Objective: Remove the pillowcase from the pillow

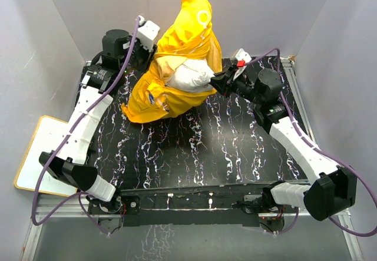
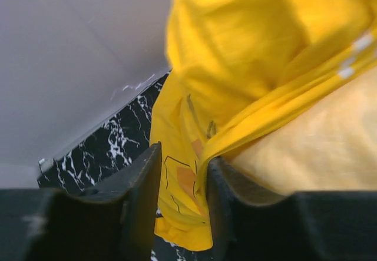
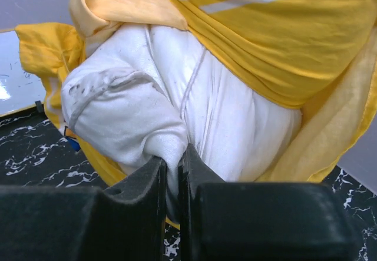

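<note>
Top view: the pillowcase (image 1: 177, 66) hangs bunched in the upper centre of the frame. It is held up over the black marbled table (image 1: 194, 155), with its lower folds spread toward the left.

The pillow (image 1: 189, 77) bulges out white from the case's opening on the right side of the heap.

My right gripper (image 1: 217, 82) touches that exposed end. In the right wrist view my fingers (image 3: 147, 184) are nearly together, pinching a fold of white pillow fabric at lower centre. Yellow cloth drapes above and to the right.

My left gripper (image 1: 148, 49) sits at the upper left of the heap, against the yellow cloth. In the left wrist view a gathered fold of pillowcase lies loosely between my two fingers, and the case fills the right half of the frame.

A whiteboard (image 1: 35, 149) lies at lower left in the top view, beside the table's edge.
</note>
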You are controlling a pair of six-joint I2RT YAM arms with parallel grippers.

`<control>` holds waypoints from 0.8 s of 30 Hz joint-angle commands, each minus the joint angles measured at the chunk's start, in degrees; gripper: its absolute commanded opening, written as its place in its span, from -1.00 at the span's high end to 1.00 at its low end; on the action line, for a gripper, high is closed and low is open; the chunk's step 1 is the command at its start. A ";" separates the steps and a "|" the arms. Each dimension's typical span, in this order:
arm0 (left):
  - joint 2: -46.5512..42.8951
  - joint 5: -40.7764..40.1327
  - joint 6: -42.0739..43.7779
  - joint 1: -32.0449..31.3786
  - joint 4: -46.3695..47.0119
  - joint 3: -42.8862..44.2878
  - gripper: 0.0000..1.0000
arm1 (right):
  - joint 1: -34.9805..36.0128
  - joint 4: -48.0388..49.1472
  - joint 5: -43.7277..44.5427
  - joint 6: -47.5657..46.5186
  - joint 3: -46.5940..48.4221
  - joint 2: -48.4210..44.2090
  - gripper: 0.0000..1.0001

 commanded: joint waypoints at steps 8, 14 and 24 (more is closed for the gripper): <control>-2.26 -3.90 -4.77 5.76 -5.04 5.35 0.46 | 5.77 6.83 -3.08 13.88 5.67 -0.22 0.84; -2.81 -1.68 -6.14 5.75 -5.11 5.42 -0.10 | 7.56 14.47 -11.66 22.82 7.08 -0.35 0.84; -2.24 -32.16 8.44 6.84 19.56 13.29 -0.94 | 11.95 8.83 -1.72 24.22 21.07 8.96 0.84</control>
